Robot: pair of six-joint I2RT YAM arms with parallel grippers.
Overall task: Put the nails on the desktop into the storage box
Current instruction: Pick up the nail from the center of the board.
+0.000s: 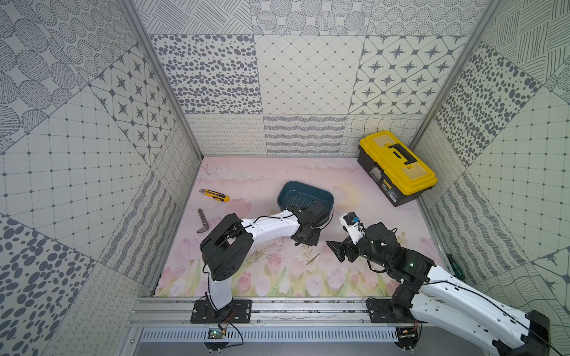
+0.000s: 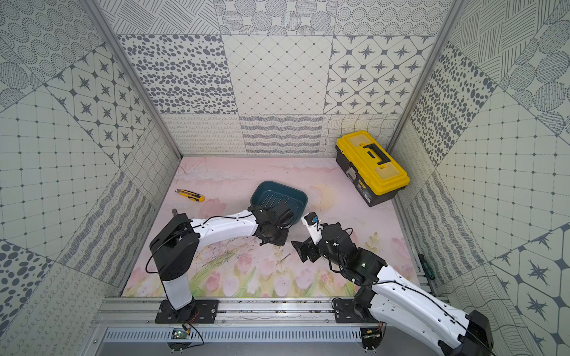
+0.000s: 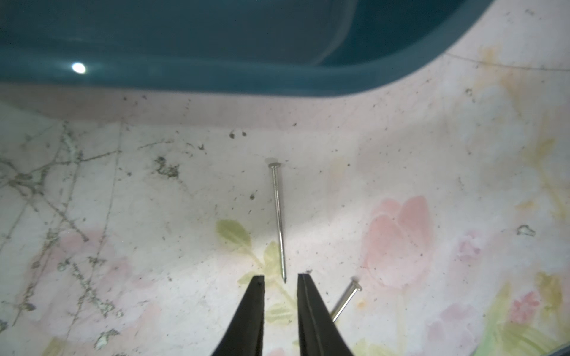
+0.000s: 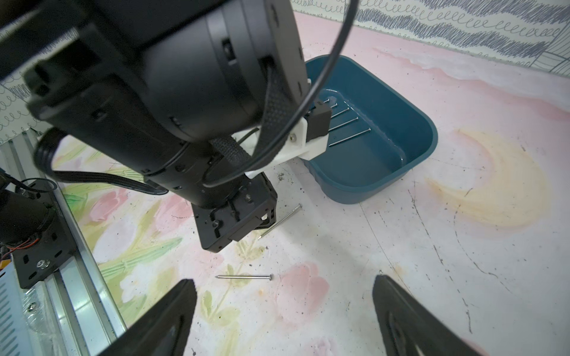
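Near the middle of the bench (image 1: 246,172), in both top views, the box (image 1: 305,197) (image 2: 279,195) stands upright. The left arm (image 1: 268,226) reaches to its near edge and the right arm (image 1: 382,243) sits just to the right. One nail (image 1: 312,259) lies loose on the bench between the arms, on the near side; what is in the box is too small to tell from here. From the left wrist, the left gripper (image 3: 280,280) hangs low over the bench, just on the near side of the box wall, its jaws a narrow gap apart and grasping nothing. A nail (image 3: 278,222) lies flat ahead of it, head toward the box and point just short of the gap, and a second nail (image 3: 344,300) lies beside one finger, partly hidden. From the right wrist, the right gripper (image 4: 283,308) is spread wide and empty above the bench, with a loose nail (image 4: 245,277) ahead of it; another nail (image 4: 279,221) runs under the left gripper. At least five nails (image 4: 345,124) lie side by side on the box floor, some hidden by the left arm. The greater part looks done: most nails are in, and two or three are left on the bench. The left gripper seems lined up for the next pick.
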